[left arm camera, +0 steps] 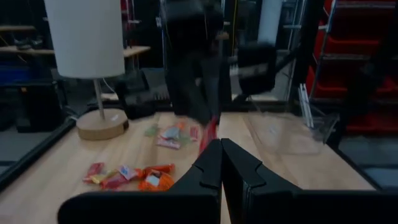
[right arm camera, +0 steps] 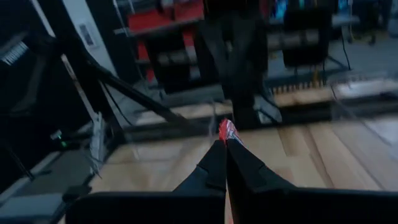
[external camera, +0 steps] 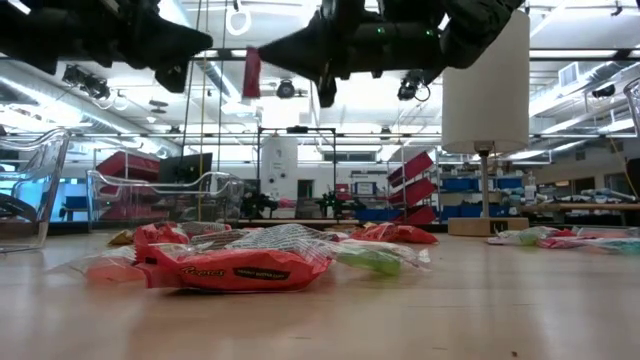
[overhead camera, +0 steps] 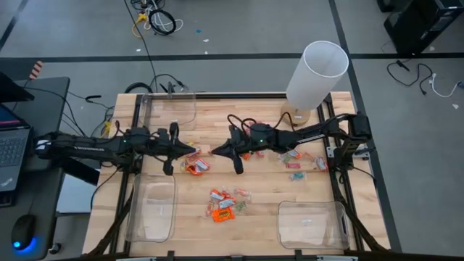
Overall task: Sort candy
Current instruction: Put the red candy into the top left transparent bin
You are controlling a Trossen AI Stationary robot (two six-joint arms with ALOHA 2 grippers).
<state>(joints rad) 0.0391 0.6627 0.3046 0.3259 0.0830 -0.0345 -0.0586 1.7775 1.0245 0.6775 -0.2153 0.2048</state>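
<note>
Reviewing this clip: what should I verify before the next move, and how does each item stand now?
1. Right gripper fingers shut on a red candy: ok.
2. Left gripper shut, holding nothing, tip just short of that candy: ok.
3. Held candy lifted above the table: ok.
4. Clear bins upright and open: ok.
5. Which bin takes red: cannot tell.
6. Loose candy still unsorted: not ok.

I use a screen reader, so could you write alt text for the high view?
Two dark arms meet over the middle of a wooden table, left claw and right claw both shut, tips almost touching. Wrapped candy lies scattered below them, with clear bins at the corners and a white lamp at the far edge.
</note>
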